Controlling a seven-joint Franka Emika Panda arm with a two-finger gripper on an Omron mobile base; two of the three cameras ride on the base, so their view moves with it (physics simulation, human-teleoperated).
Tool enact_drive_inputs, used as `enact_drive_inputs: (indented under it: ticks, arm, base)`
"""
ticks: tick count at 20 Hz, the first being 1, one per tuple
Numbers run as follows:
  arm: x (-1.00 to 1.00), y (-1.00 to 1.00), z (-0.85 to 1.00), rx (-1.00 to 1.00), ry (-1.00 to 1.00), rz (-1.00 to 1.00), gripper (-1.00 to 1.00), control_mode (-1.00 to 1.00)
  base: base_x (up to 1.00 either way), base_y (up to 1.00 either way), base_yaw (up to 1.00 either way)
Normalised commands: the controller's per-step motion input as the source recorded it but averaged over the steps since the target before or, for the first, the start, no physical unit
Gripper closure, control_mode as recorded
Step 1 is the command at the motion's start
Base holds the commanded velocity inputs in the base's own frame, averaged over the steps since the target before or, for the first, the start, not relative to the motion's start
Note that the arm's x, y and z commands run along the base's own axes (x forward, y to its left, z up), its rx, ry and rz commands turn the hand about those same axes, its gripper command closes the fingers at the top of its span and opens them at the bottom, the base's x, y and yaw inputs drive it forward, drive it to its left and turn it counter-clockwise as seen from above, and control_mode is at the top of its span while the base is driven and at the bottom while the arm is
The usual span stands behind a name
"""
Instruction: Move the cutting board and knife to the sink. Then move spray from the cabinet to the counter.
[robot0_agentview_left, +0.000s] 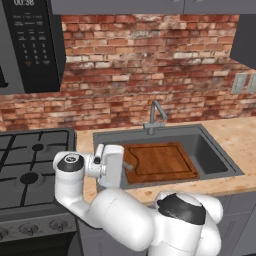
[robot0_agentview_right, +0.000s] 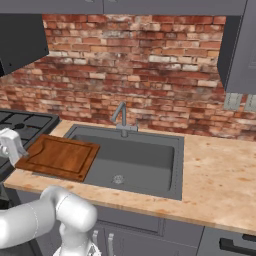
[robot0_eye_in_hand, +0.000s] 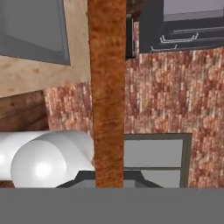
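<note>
My gripper (robot0_agentview_left: 127, 165) is shut on the left end of the cutting board (robot0_agentview_left: 161, 162), a dark reddish-brown board with a groove round its edge. The board (robot0_agentview_right: 61, 158) is held roughly level over the left part of the sink (robot0_agentview_left: 216, 156), reaching past the basin's left rim (robot0_agentview_right: 85, 131). In the hand view its edge (robot0_eye_in_hand: 107, 87) runs as a brown strip straight up from between the fingers of the gripper (robot0_eye_in_hand: 108, 181). The white hand (robot0_agentview_right: 10, 145) sits at the board's left end. The knife and the spray are out of view. A dark grey cabinet (robot0_agentview_right: 241, 50) hangs at upper right.
A silver faucet (robot0_agentview_left: 155, 116) stands behind the basin. A black gas stove (robot0_agentview_left: 30, 167) lies left of the sink under a microwave (robot0_agentview_left: 31, 45). Beige counter (robot0_agentview_right: 220, 175) stretches right of the sink. A brick wall (robot0_agentview_right: 140, 75) closes the back.
</note>
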Motion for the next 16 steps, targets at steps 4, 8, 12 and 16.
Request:
enact_drive_inputs:
  ticks: [4,8,12,16]
  arm:
    - [0.19,-0.06,0.00,-0.02,0.14,0.00,1.00,-1.00]
    - [0.21,-0.03,0.00,0.00,0.14,0.00,1.00,-1.00]
    - [0.15,0.00,0.00,0.00,0.13,0.00,1.00,-1.00]
    - [0.08,-0.01,0.00,0.00,0.02,0.00,1.00,-1.00]
  base:
    - [0.00,0.00,0.00]
    - [0.00,0.00,0.00]
    - [0.00,0.00,0.00]
    - [0.00,0.00,0.00]
